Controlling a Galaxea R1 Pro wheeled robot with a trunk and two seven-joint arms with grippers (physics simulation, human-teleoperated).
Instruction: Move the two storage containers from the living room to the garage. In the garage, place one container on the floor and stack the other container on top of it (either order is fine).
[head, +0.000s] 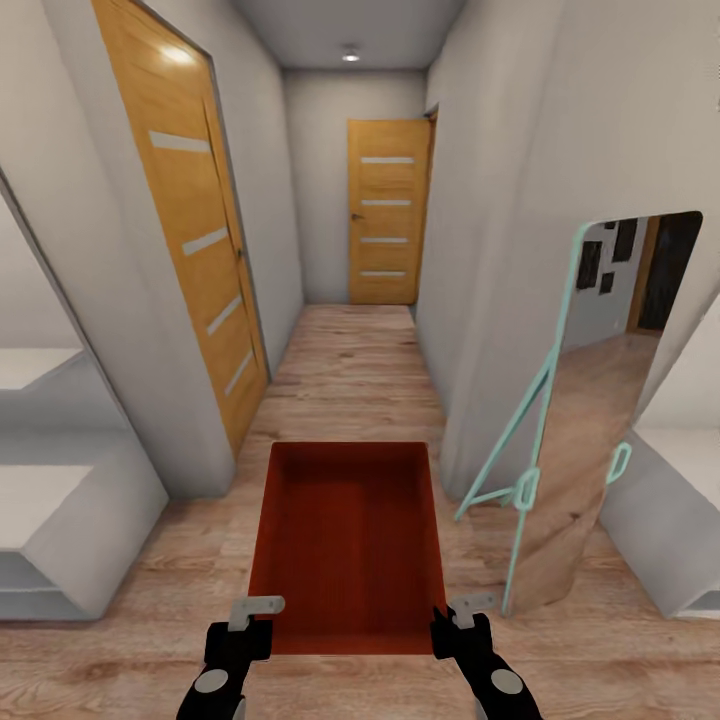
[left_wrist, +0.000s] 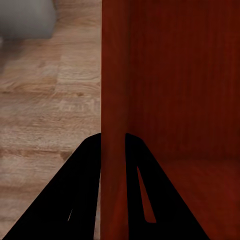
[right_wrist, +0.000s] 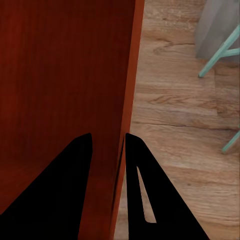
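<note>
Both my left fingers (left_wrist: 85, 190) and right fingers (right_wrist: 135, 190) are pinching opposite walls of one storage container (head: 348, 545), holding it level at lower centre so it is riding steadily while I am facing the wood-floored hallway (head: 350, 370).

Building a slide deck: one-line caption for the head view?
Both tools, left and right, carry an orange-red storage container down a wood-floored hallway past a leaning mirror.
</note>
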